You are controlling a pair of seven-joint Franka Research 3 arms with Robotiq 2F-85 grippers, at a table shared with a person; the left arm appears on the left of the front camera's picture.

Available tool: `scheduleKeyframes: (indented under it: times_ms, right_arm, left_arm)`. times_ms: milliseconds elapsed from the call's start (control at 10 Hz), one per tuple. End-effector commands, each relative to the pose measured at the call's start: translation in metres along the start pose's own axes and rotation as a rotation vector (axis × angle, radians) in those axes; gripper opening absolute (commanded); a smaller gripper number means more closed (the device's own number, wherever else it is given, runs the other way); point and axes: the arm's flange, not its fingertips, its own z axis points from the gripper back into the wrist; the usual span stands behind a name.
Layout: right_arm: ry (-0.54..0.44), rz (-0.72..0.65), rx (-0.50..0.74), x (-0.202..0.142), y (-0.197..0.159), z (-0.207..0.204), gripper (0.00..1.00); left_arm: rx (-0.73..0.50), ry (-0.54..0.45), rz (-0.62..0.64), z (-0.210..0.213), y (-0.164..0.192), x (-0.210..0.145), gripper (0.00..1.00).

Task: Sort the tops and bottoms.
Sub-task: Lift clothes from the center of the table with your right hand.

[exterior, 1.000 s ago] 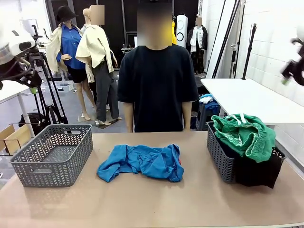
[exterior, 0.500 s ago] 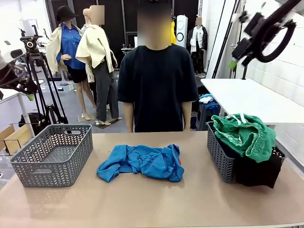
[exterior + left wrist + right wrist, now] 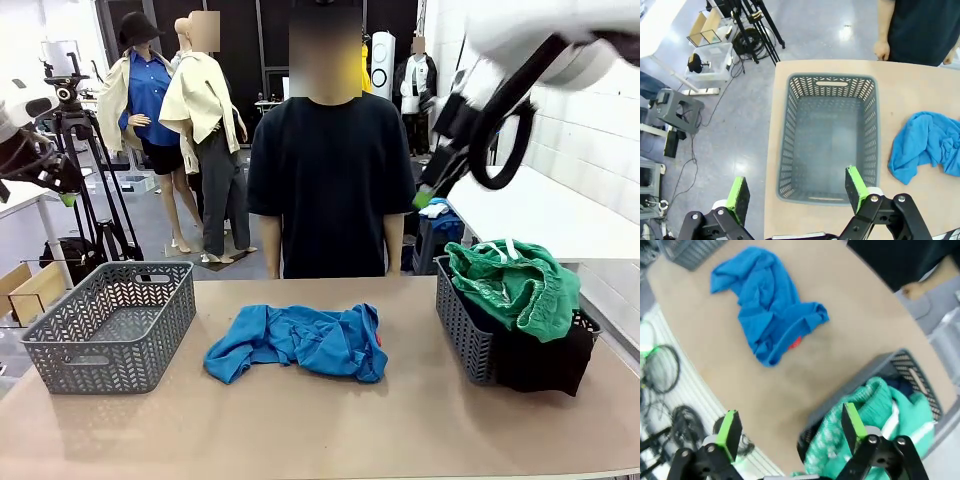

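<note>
Blue top (image 3: 300, 342): crumpled in a heap on the middle of the counter (image 3: 330, 430), between the two baskets, touching neither; it looks like the one piece not yet sorted.
Left basket (image 3: 112, 325): grey, with nothing inside, so probably meant for tops.
Right basket (image 3: 462, 325): grey and packed full, holding the bottoms.
Green shorts (image 3: 515, 282): on top of the pile in the right basket, white drawstring showing.
Black garment (image 3: 545, 362): under the shorts, spilling over the basket's near wall onto the counter.
Navy trousers (image 3: 901, 384): a dark blue patch deep in the right basket, mostly covered.
Left end effector (image 3: 796, 191): jaws wide apart, gripping nothing, high above the left basket.
Right end effector (image 3: 790, 427): jaws wide apart, gripping nothing, raised above the counter near the full basket.
Person (image 3: 330, 180): stands at the far edge, arms at sides, not handling anything.
</note>
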Motion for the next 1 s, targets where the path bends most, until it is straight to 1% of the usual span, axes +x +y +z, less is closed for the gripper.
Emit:
scheduleKeyframes:
  times_ms: [0,100,200,300,400,700,800,900]
  right_arm:
    - [-0.022,-0.123,-0.093,0.003,0.035,-0.058,1.0]
    - [-0.015,-0.128,-0.188,0.006,0.05,-0.095,1.0]
    - [0.031,-0.134,-0.218,0.009,0.052,-0.125,1.0]
    - [0.077,-0.146,-0.221,0.007,0.05,-0.139,1.0]
    - [-0.023,-0.091,-0.138,0.01,0.055,-0.101,1.0]
    - [-0.023,-0.091,-0.138,0.01,0.055,-0.101,1.0]
    - [-0.011,-0.105,-0.174,0.013,0.057,-0.111,1.0]
    - [0.051,-0.085,-0.145,0.022,0.055,-0.13,1.0]
  left_arm:
    - [0.017,0.002,-0.002,0.0,0.003,0.0,1.0]
    - [0.017,0.002,-0.002,0.0,0.003,0.0,1.0]
    - [0.017,0.002,-0.002,0.0,0.003,0.0,1.0]
    - [0.017,0.002,-0.002,0.0,0.003,0.0,1.0]
    - [0.017,0.002,-0.002,0.0,0.003,0.0,1.0]
    - [0.017,0.002,-0.002,0.0,0.003,0.0,1.0]
    - [0.017,0.002,-0.002,0.0,0.003,0.0,1.0]
    - [0.017,0.002,-0.002,0.0,0.003,0.0,1.0]
